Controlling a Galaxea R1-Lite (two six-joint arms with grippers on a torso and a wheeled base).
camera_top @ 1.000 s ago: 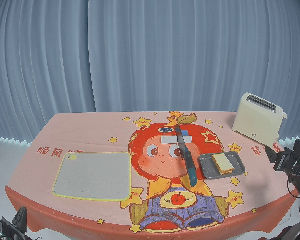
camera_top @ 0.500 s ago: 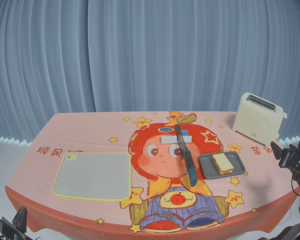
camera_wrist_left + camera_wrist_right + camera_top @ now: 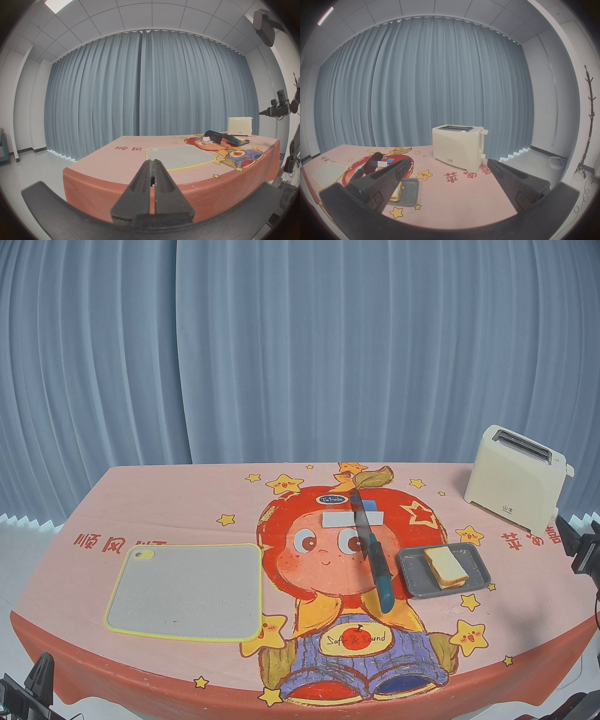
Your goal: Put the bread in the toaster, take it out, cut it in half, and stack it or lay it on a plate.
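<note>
Two slices of bread (image 3: 445, 567) lie stacked on a small grey plate (image 3: 475, 572) at the table's right. A cream toaster (image 3: 515, 479) stands at the far right corner with its slots empty. My right gripper (image 3: 572, 539) hangs open beyond the table's right edge, apart from plate and toaster. In the right wrist view the right gripper (image 3: 448, 162) is open with nothing in it, the toaster (image 3: 457, 145) ahead and the bread (image 3: 397, 191) low beside one finger. My left gripper (image 3: 152, 178) is shut and empty, below the table's near left corner.
A knife (image 3: 375, 555) with a teal handle lies in the middle, left of the plate. A grey cutting board (image 3: 187, 590) with a yellow rim lies at the near left. A blue curtain hangs behind the table.
My right gripper has drawn back to the right, off the table's edge and away from the plate. Bread, knife and left arm have not moved.
</note>
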